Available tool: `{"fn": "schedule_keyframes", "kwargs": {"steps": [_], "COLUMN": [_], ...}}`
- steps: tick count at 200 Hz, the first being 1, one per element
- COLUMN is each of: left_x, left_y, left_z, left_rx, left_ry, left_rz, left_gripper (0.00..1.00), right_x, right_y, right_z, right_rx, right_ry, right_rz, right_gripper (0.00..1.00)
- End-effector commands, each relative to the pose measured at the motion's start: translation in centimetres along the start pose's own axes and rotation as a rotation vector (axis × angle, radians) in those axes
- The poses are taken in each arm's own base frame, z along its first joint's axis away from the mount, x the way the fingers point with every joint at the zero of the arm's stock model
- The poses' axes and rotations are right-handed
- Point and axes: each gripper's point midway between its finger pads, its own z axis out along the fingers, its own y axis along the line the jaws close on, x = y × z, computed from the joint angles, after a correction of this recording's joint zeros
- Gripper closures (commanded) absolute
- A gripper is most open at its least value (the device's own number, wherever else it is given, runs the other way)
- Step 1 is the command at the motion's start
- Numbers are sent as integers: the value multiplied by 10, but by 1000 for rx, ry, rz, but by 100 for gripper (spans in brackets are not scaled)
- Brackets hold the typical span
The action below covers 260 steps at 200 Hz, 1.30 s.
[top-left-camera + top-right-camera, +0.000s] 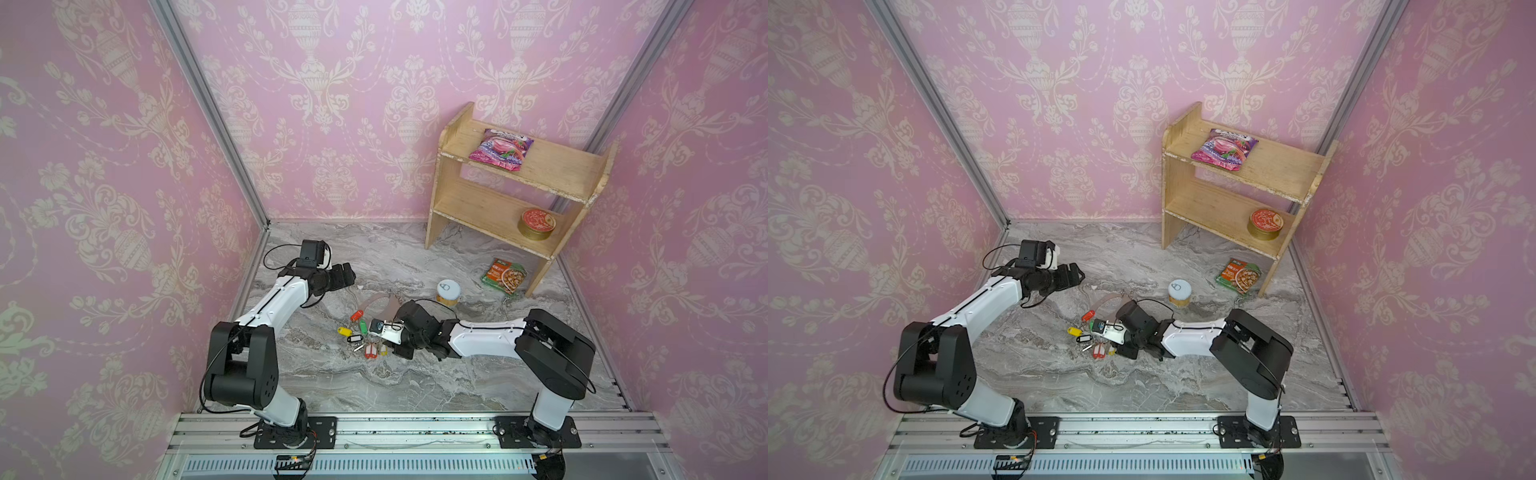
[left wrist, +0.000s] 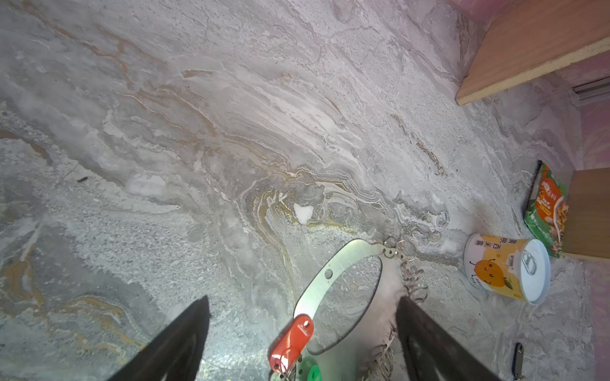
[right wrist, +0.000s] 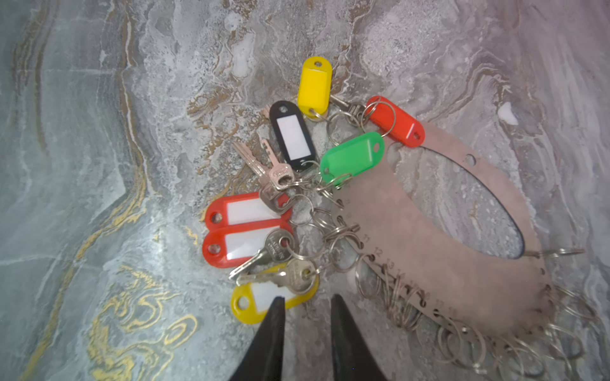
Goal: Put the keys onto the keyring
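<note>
Hovering low at the near side of the large flat silvery metal keyring (image 3: 429,237), the right gripper (image 3: 306,297) holds its jaws narrowly apart, with bare grey marble tabletop (image 3: 82,165) between them and a yellow plastic tag (image 3: 252,316) just beside one finger. It pinches nothing visible. The left gripper (image 1: 350,277) hangs far left, spread wide and empty. The small black oblong key (image 2: 517,358) lies loose near the yellow-labelled tin can (image 2: 501,267), apart from the loop. Securing the keyring seems to be the step in hand. Next, the key needs fetching and careful threading onto a ring.

White-shelled arms (image 1: 272,301), bulky black joints, thin black cables.
</note>
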Motion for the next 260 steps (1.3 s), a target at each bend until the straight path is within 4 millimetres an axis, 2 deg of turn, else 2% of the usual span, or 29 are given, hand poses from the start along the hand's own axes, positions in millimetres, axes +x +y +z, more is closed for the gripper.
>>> {"fn": "schedule_keyframes", "kwargs": {"steps": [1, 152, 260], "left_x": [0, -3, -5], "left_y": [2, 6, 6], "left_z": [-6, -10, -12], "left_rx": [4, -6, -4], "left_ry": [-9, -23, -31], "left_rz": [-7, -6, -7], "left_gripper": [9, 9, 9], "right_x": [-5, 5, 12], "right_y": [-12, -29, -25], "right_z": [3, 18, 22], "right_rx": [34, 75, 69], "right_ry": [0, 67, 107], "right_rz": [-37, -43, -60], "right_gripper": [75, 79, 81]}}
